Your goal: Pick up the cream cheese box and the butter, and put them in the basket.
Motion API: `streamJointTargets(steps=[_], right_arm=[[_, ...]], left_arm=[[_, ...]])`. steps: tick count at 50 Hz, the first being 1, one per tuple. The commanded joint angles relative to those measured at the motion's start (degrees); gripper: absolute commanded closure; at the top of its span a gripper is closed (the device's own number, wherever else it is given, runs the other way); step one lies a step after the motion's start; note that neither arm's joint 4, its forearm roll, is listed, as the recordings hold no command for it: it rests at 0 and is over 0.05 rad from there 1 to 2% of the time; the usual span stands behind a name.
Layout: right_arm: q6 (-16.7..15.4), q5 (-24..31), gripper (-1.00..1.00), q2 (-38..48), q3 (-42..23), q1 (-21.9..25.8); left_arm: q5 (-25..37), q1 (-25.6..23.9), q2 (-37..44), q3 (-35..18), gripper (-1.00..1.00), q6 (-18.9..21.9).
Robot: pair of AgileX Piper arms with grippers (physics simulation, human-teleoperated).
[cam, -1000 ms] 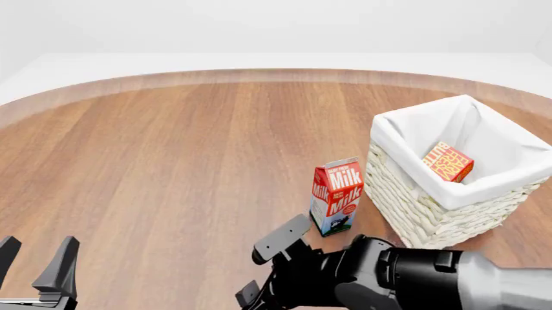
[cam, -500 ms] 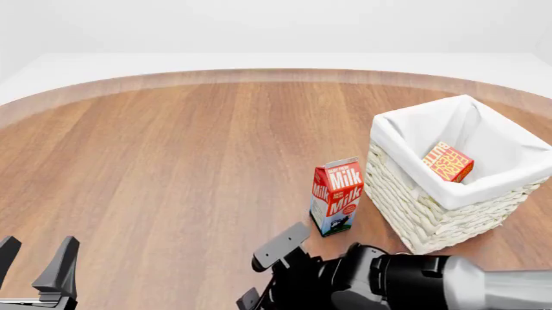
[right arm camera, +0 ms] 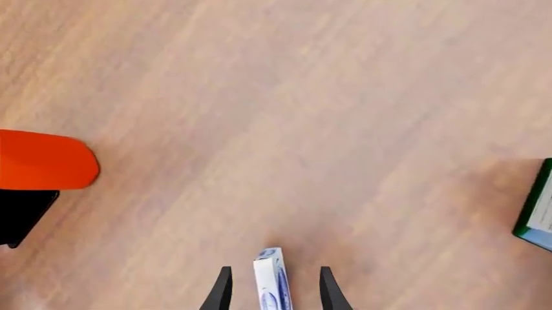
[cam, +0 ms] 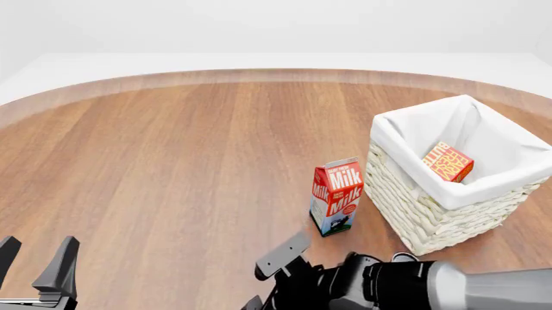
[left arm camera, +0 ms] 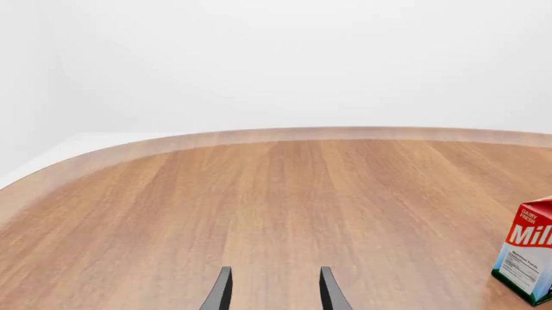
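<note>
The butter [cam: 448, 161], a red-and-orange carton, lies inside the cream wicker basket [cam: 415, 208] at the right. A thin white-and-blue box [right arm camera: 271, 283], which looks like the cream cheese box seen edge-on, stands on the wood between the fingers of my right gripper [right arm camera: 271, 292]. The fingers are open, with a gap on each side of the box. In the front view the right gripper [cam: 267, 281] is low at the near edge and the box is hidden by the arm. My left gripper [cam: 36, 258] is open and holds nothing at the near left, also seen in its wrist view [left arm camera: 274, 292].
A red gable-topped Milk carton [cam: 335, 197] stands just left of the basket; its base shows in both wrist views [right arm camera: 536, 205] [left arm camera: 526, 258]. An orange-red rounded shape [right arm camera: 43, 168] above a black part lies off to one side in the right wrist view.
The right arm has sunk lower and drawn toward the near edge of the front view. The left arm, butter, basket and milk carton have not moved.
</note>
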Motion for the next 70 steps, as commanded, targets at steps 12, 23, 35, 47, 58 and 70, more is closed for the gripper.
streamJointTargets(steps=[12,23,35,47,58,70], right_arm=[[0.95,-2.76,-1.0,2.52,1.43,0.56],[2.01,-4.02,-1.0,3.54,2.36,1.3],[2.2,-5.11,-1.0,4.31,3.07,1.12],[2.51,-6.27,-1.0,5.13,3.66,1.1],[2.73,-7.23,-1.0,6.03,4.06,1.1],[2.69,-8.14,-1.0,6.94,4.45,0.89]], left_arm=[[0.0,0.0,0.0,0.0,-1.0,0.0],[0.0,0.0,0.0,0.0,-1.0,0.0],[0.0,0.0,0.0,0.0,-1.0,0.0],[0.0,0.0,0.0,0.0,-1.0,0.0],[0.0,0.0,0.0,0.0,-1.0,0.0],[0.0,0.0,0.0,0.0,-1.0,0.0]])
